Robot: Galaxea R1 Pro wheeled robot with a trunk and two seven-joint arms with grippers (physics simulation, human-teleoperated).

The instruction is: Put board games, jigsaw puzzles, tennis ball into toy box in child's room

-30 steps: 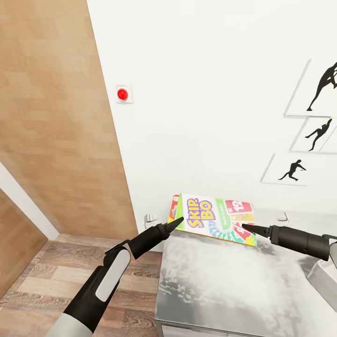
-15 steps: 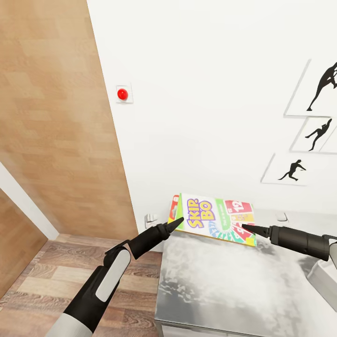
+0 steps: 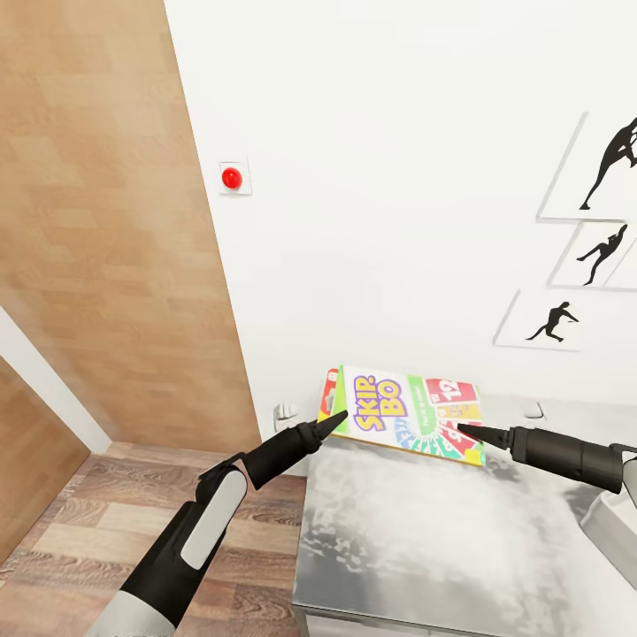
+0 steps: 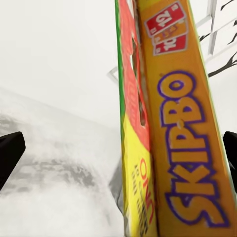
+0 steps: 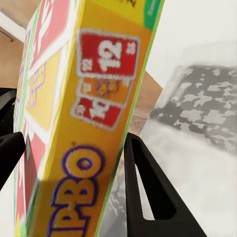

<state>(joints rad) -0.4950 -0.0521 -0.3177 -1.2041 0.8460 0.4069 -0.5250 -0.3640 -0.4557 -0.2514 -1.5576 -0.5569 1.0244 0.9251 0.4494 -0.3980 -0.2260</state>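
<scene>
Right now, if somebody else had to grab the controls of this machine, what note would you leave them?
Left end effector and right end effector each sit at one end of the Skip-Bo board game, lifted and tilted above the grey table.
In the wrist views the box lies between open fingers on both; a firm grip can't be confirmed.
Toy box rim shows at far right.
Left to do: carry the game there and drop it in.

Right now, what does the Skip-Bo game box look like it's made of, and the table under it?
The Skip-Bo game box looks like thin printed cardboard: flat faces, sharp folded edges, bright matte print. The table looks like pale grey stone or laminate, with cloudy mottled patches; as a simulator's render, that's only a guess.
</scene>
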